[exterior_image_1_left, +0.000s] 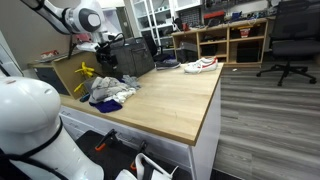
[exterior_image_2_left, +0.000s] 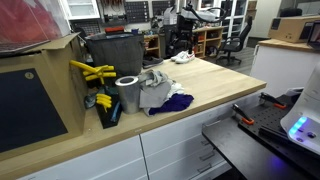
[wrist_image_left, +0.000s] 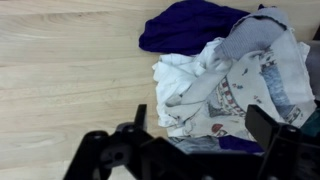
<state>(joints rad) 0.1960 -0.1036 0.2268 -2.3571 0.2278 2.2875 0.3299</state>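
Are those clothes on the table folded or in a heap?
Crumpled heap, not folded: the clothes lie bunched, white, grey and purple pieces overlapping on the table.

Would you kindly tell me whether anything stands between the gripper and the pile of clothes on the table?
Nothing visible does. The open gripper hangs above the pile of clothes, with only air between them; the white printed garment lies on top, uncovered.
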